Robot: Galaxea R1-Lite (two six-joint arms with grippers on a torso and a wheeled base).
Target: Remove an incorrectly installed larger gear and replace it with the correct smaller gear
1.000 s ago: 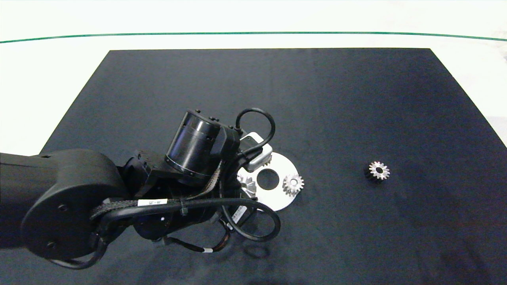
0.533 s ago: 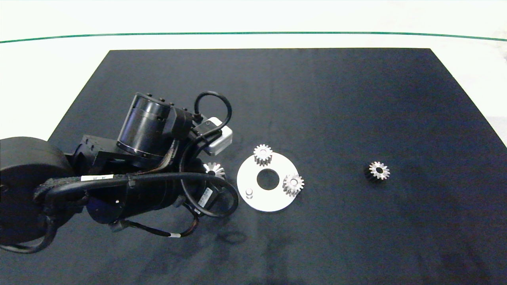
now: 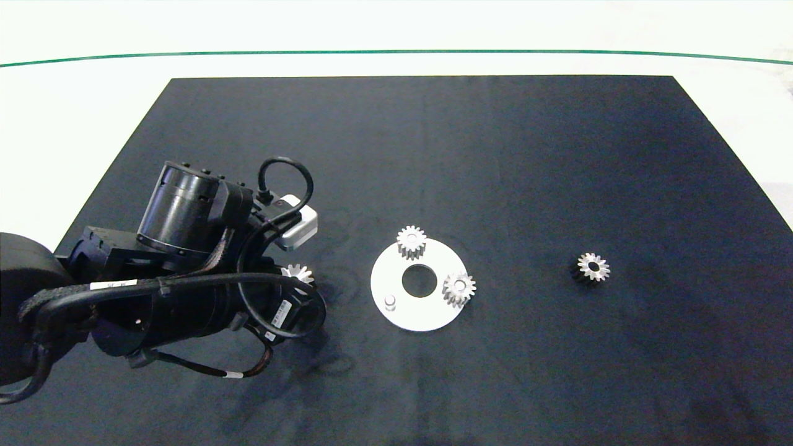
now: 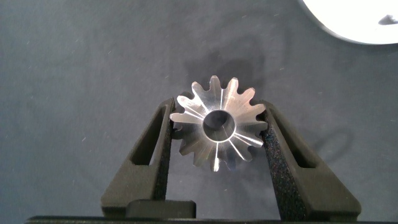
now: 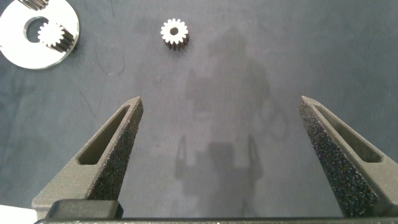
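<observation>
My left gripper [image 4: 217, 127] is shut on the larger gear [image 4: 217, 127], a silver starburst gear with a dark centre hole; in the head view that larger gear [image 3: 298, 273] peeks out beside the left arm, left of the white round plate [image 3: 427, 313]. The plate carries two small gears [image 3: 411, 241] [image 3: 459, 288] and a bare peg [image 3: 389, 301]. The smaller gear [image 3: 591, 267] lies alone on the black mat, right of the plate; it also shows as the smaller gear [image 5: 174, 32] in the right wrist view. My right gripper [image 5: 221, 134] hangs open above the mat, short of that gear.
The black mat [image 3: 495, 155] covers most of the white table. The plate has a dark round hole [image 3: 419, 280] at its centre. The left arm's cables and wrist camera [image 3: 296, 228] bulk over the mat's left part.
The left arm has drawn back to the left with the larger gear in its fingers, away from the plate, uncovering the bare peg and the gear at the plate's far side.
</observation>
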